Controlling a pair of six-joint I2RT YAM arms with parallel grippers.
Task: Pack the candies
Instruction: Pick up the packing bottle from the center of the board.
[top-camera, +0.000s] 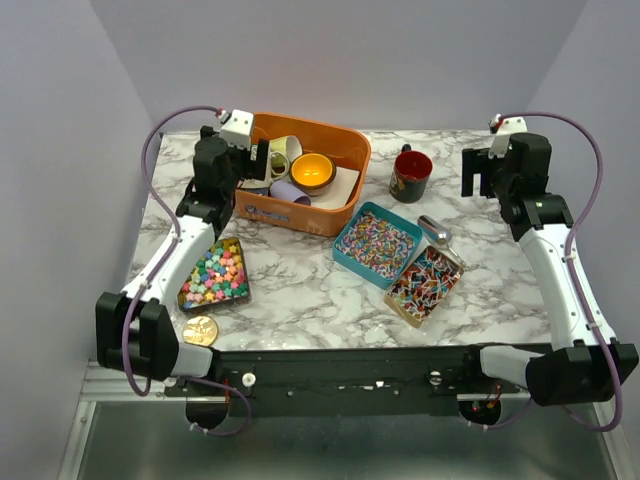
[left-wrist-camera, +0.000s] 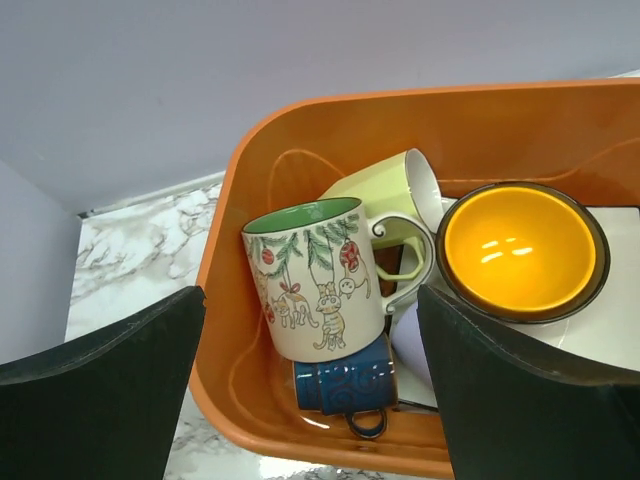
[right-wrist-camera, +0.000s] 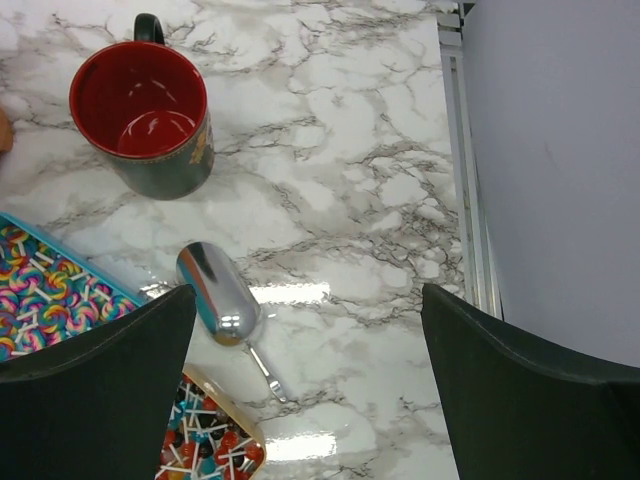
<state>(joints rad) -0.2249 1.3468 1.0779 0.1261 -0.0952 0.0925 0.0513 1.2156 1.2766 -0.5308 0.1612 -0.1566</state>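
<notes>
Left tool (left-wrist-camera: 310, 300), spread wide above the festive mug (left-wrist-camera: 315, 275), should drop straight and pinch one rim wall.

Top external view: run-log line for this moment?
left arm: jaws open, facing Christmas mug in orange bin | right arm: jaws open, facing metal scoop | candies: none held
</notes>
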